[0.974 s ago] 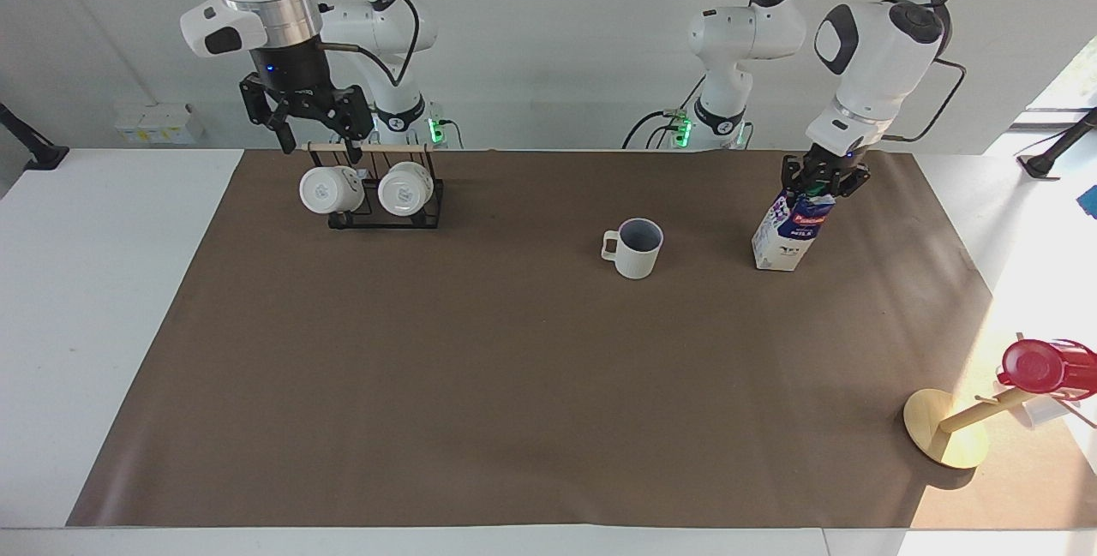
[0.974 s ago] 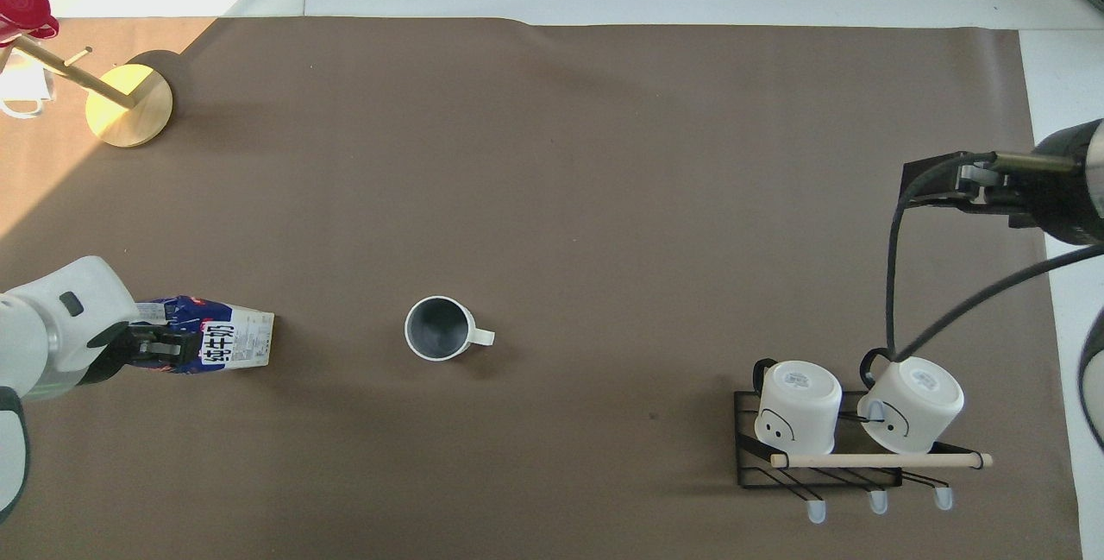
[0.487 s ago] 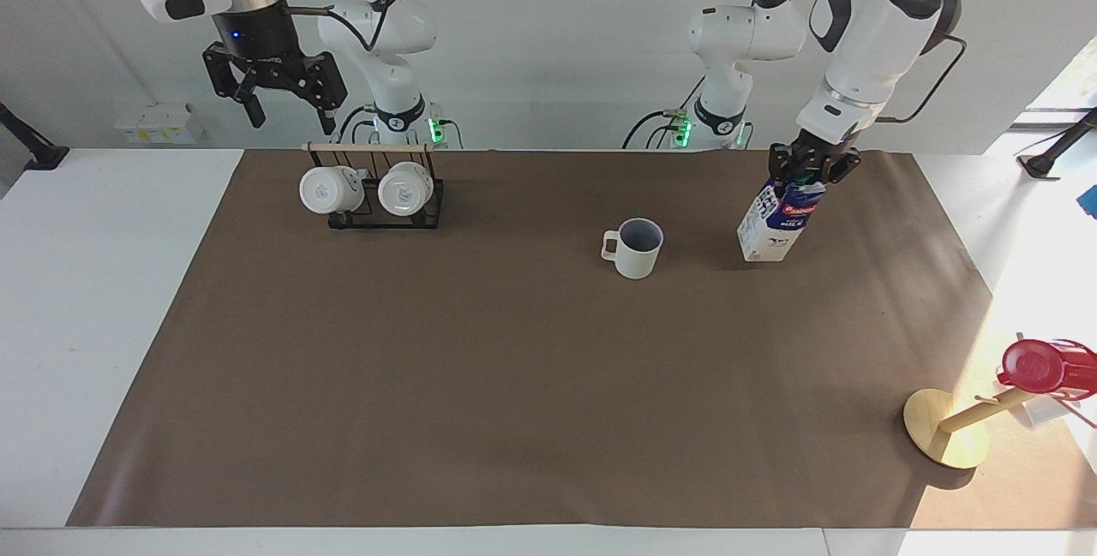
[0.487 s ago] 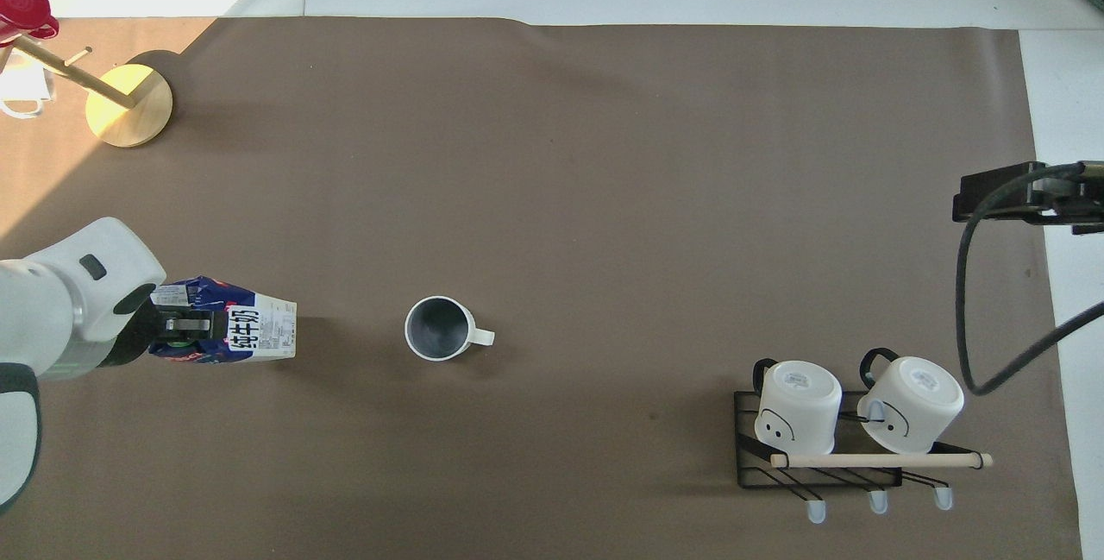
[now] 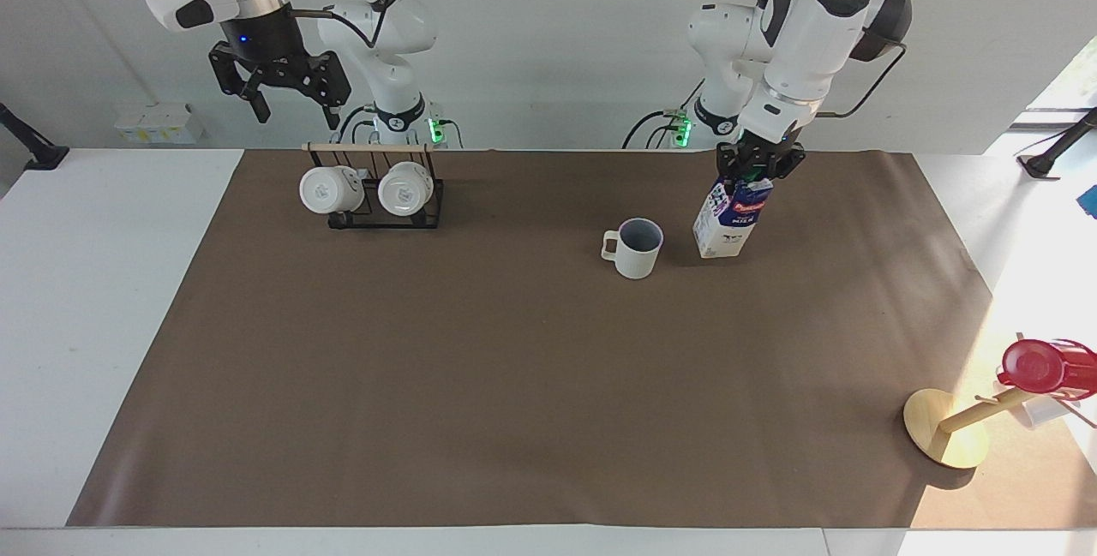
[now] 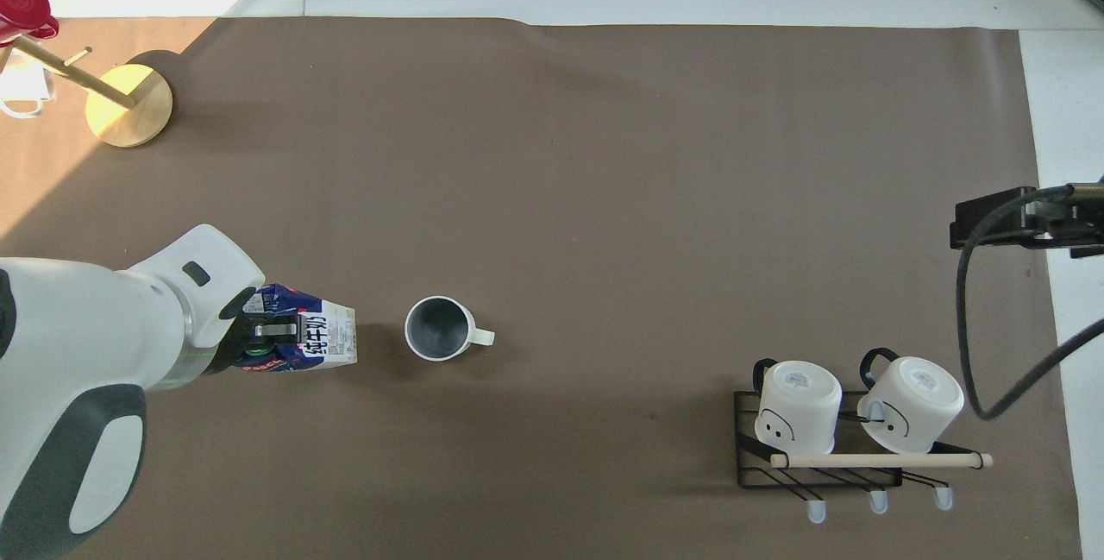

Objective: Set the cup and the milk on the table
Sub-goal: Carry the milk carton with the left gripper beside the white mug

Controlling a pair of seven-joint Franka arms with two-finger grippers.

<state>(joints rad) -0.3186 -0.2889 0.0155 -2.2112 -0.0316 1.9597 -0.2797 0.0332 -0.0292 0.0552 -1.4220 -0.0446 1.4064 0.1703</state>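
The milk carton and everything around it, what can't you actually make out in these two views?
- Milk base: neither view settles whether it touches the table or hangs just above.
- Milk cap: facing view, covered by the left gripper; overhead, mostly by its jaws.
- Right gripper: overhead view, cut off by the frame edge.
- Cup contents: none discernible, dark inside.
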